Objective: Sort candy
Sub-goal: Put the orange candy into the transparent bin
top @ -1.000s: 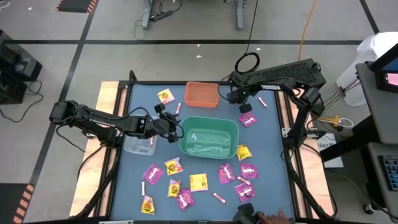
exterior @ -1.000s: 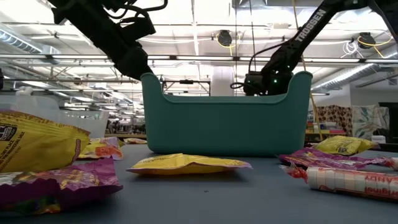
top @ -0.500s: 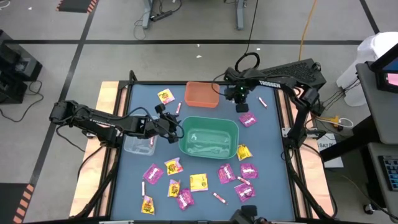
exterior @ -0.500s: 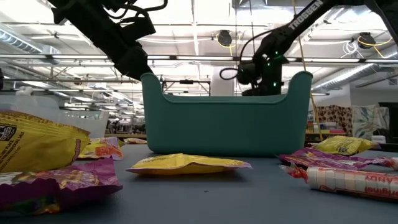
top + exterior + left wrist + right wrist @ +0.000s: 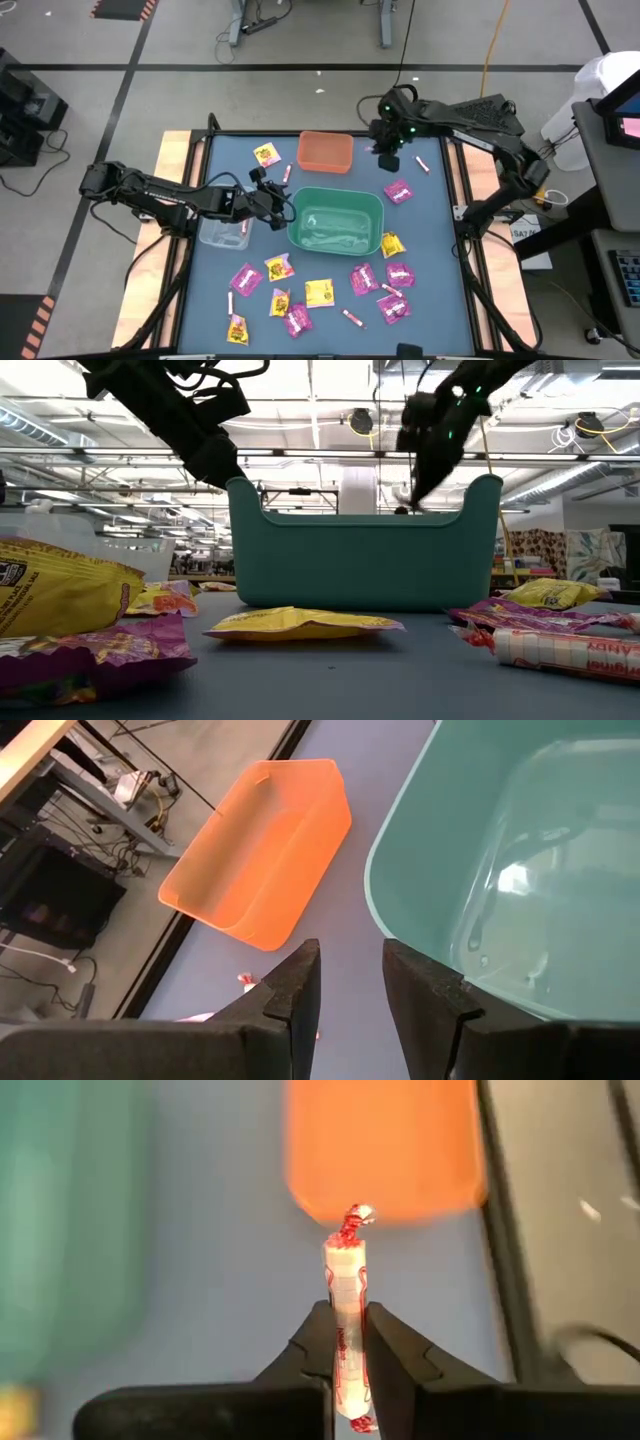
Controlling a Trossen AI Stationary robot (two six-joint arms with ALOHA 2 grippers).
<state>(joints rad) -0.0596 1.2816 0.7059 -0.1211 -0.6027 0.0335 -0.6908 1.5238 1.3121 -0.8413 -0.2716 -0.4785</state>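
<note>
Above the far side of the table, just beside the shallow orange plastic bin [image 5: 325,152], the right gripper [image 5: 347,1342] is closed on a thin pink-white candy stick [image 5: 345,1305]. To do this step well, I think the arm should bring the stick fully over the bin and low, then open the fingers — a high release may let it bounce out. The right wrist view shows the grip clearly; in the high view the stick is too small to tell. The left gripper [image 5: 350,985] waits by the rim of the teal plastic tub [image 5: 336,220], fingers partly apart, holding nothing. The high and low views show the other candy — magenta-pink square packets [image 5: 398,191] and yellow square packets [image 5: 319,292] on the blue table [image 5: 440,240].
</note>
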